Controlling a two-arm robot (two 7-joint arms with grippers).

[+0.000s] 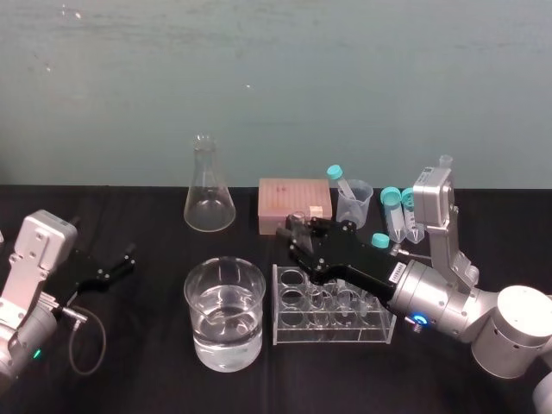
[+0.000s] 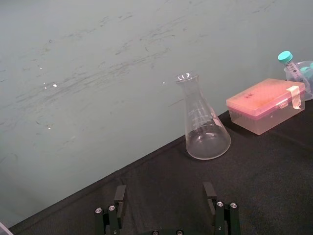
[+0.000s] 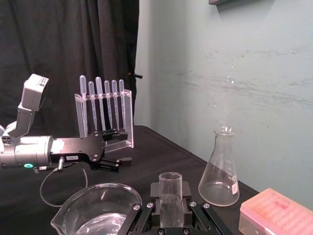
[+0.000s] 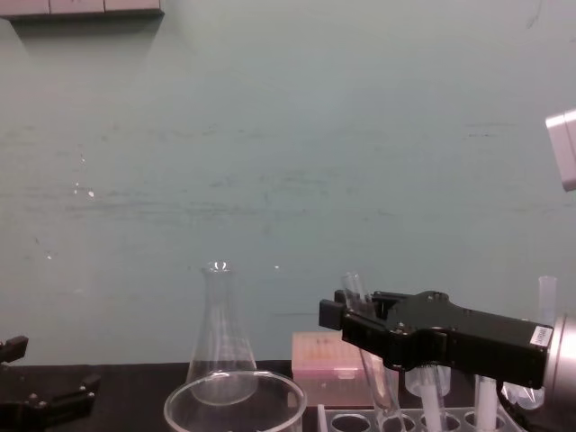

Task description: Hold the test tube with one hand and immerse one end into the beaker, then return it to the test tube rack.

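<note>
Over the pale plastic rack [image 1: 333, 333], the black right gripper [image 1: 297, 242] pinches the long glass test tube [image 4: 379, 385] so it won't slip, beside the wide glass beaker [image 1: 224, 324]. The left gripper [image 1: 127, 260] rests open.

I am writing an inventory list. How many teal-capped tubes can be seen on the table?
4 teal-capped tubes: one leans in the small plastic cup; two stand just right of it; one shows its cap nearer, beside the right arm. Others may be hidden behind that arm.
</note>
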